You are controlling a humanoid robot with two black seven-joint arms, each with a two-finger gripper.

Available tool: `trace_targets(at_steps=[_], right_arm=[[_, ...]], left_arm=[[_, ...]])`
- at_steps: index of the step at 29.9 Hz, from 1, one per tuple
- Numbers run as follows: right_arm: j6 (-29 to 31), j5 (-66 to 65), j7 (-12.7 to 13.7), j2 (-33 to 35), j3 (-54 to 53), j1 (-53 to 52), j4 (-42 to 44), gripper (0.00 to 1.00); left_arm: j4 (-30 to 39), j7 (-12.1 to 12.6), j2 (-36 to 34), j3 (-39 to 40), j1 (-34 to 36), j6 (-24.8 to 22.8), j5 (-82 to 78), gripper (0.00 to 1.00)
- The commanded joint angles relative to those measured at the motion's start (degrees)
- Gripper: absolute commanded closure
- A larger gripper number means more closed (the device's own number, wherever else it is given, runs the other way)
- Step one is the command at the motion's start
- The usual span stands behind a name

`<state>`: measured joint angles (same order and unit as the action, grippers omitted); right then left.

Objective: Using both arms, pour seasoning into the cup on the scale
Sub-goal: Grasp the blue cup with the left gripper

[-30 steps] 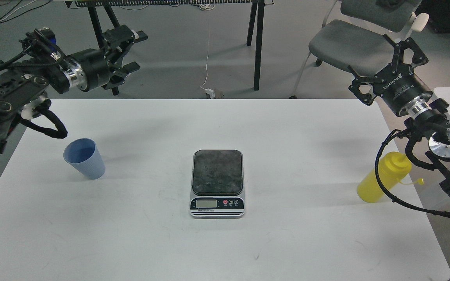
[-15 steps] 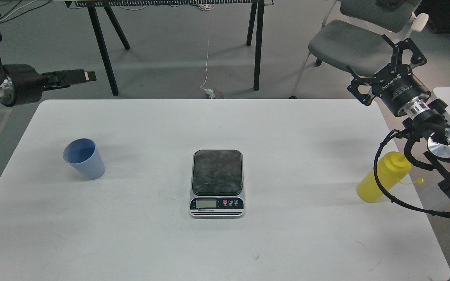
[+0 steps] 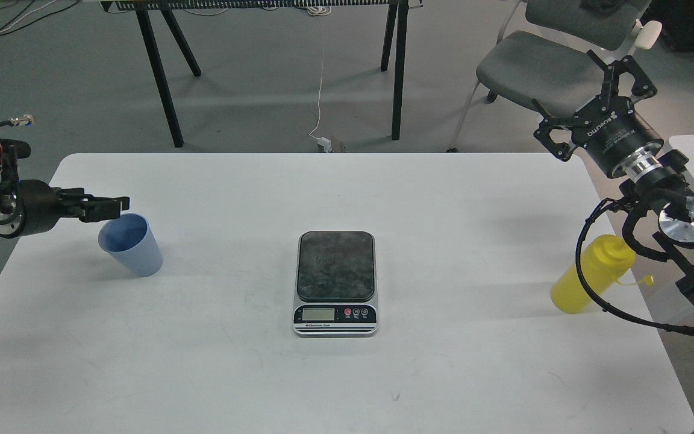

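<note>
Lowered since earlier, left jaws (image 3: pixel 115 207), gap indiscernible, hover at cup's (image 3: pixel 131 245) rim, frame left; right jaws (image 3: pixel 597 90) spread above bottle (image 3: pixel 591 274).

At centre frame the scale (image 3: pixel 335 282) has a matt, mottled dark platform over a shiny silver base. The cup (image 3: pixel 131 245), at left, looks like matt blue plastic, ribbed lower down. The bottle (image 3: pixel 588 274), at right, is smooth yellow plastic. The table (image 3: pixel 335 386) is smooth matt white, faintly scuffed. The chair (image 3: pixel 534 66), upper right, has grey cloth.
</note>
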<state>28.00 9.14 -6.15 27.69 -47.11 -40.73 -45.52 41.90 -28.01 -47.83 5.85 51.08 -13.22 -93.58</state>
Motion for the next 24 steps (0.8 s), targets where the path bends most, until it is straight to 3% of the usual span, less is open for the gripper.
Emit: trace_targets(at_steps=[1, 15, 19, 24], right_arm=[[0.0, 0.0, 0.0, 0.1, 0.0, 0.0, 0.0, 0.01], [0.0, 0.0, 0.0, 0.1, 0.2, 0.1, 0.0, 0.01], [0.0, 0.0, 0.0, 0.1, 0.1, 0.1, 0.0, 0.01], [0.0, 0.0, 0.0, 0.1, 0.1, 0.1, 0.0, 0.01]], left_arm=[[-1.2, 0.0, 0.4, 0.0, -1.5, 0.3, 0.1, 0.01], [-1.9, 0.0, 2.7, 0.1, -4.2, 3.2, 1.0, 0.01], [-2.0, 0.0, 3.2, 0.1, -4.3, 3.9, 0.9, 0.07], [-2.0, 0.0, 3.0, 0.0, -5.1, 3.9, 0.3, 0.23]])
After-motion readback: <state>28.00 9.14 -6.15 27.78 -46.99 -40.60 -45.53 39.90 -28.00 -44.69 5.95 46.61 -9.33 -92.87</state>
